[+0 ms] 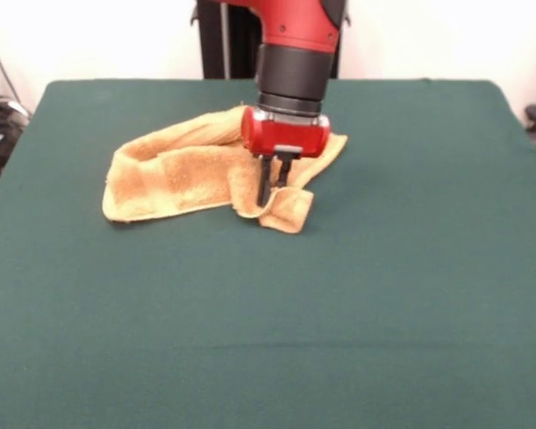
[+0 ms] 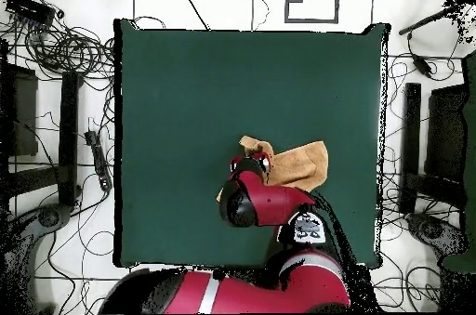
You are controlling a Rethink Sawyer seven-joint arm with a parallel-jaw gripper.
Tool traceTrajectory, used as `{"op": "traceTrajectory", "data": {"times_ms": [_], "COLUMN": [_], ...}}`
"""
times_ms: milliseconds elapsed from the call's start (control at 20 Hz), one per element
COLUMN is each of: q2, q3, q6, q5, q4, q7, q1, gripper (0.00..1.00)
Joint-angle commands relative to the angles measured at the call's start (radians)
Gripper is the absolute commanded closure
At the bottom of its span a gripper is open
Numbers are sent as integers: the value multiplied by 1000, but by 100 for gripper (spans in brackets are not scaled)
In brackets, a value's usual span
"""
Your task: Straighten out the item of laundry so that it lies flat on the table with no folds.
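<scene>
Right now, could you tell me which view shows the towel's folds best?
The front view: the orange towel lies bunched and folded, the gripper at its right end. Overhead, the arm covers part of it.

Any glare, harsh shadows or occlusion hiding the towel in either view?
Front view: even, soft light, no glare on the table; only a faint shadow under the towel, whose folds read clearly; the tool covers only a small patch of it. Overhead view: the arm hides part of the towel, and the tool itself is visible over it.
</scene>
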Motion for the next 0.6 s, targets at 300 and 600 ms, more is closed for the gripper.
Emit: {"op": "traceTrajectory", "data": {"times_ms": [300,600], "q2": [8,30], "q3": [64,125], "q6": [112,183], "q5": [-118,-105], "q4": [-193,-183], "q7": [30,79], "q1": [-62,-94], "gripper": [100,100]}}
